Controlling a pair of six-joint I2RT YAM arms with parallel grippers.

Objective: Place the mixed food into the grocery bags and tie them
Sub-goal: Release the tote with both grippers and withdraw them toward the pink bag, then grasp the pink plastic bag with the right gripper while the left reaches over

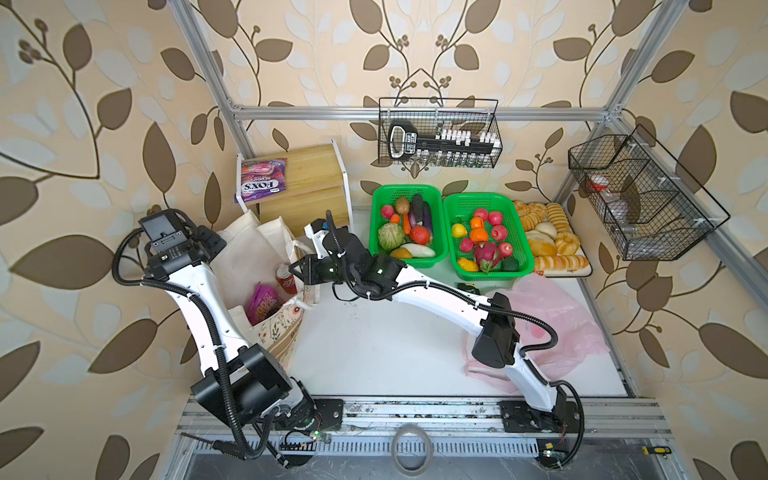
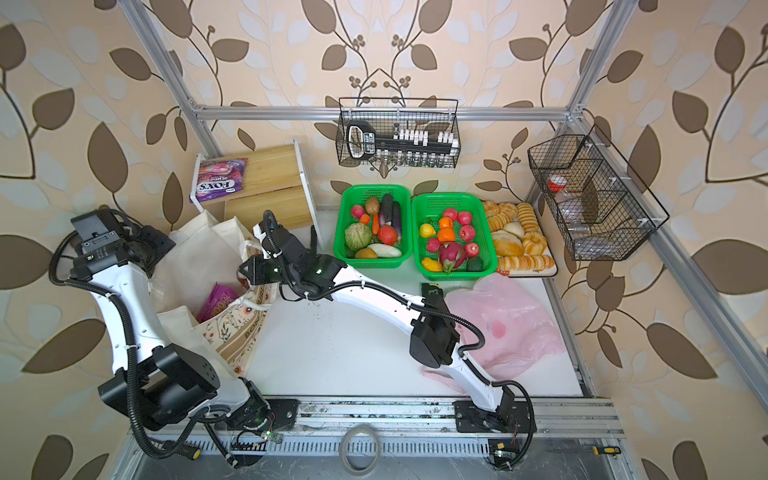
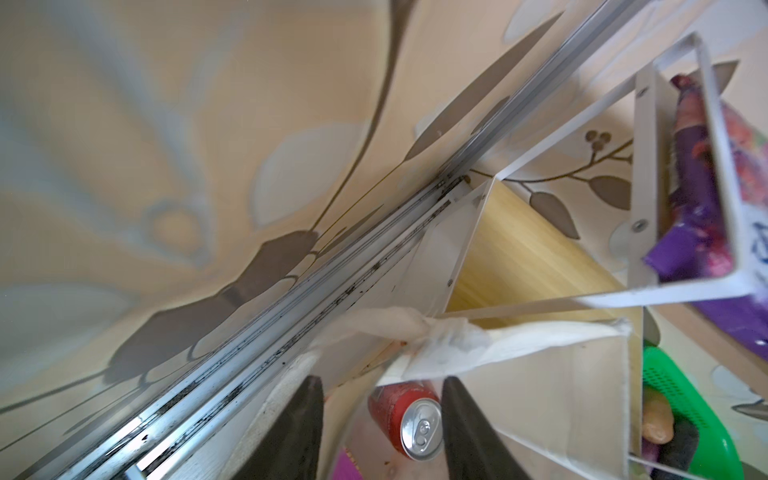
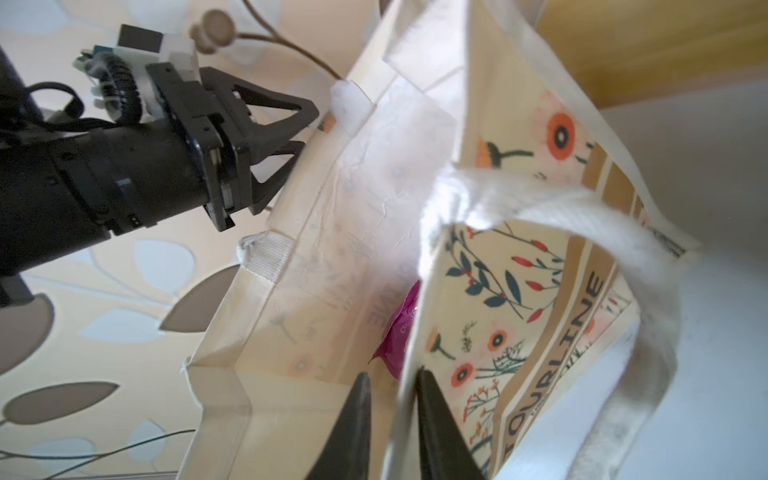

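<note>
Both sets of fingers stand parted, gripping nothing. The left gripper [image 3: 382, 380] gapes wide, and we see the red can [image 1: 286, 279] just beyond its tips, inside the canvas tote [image 1: 243, 257]. The right gripper [image 4: 393, 372] straddles the tote's printed wall, with the purple packet [image 1: 261, 301] just past its tips. Here's our worry: unheld, the mouth may sag shut. The strap [image 4: 540, 208] looping beside the right fingers could also snag on any retreat, dragging the tote over and spilling the can.

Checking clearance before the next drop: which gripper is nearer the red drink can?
Right. The right gripper is at the rim of the tote, right beside the red drink can inside; the left gripper is at the opposite rim.
</note>
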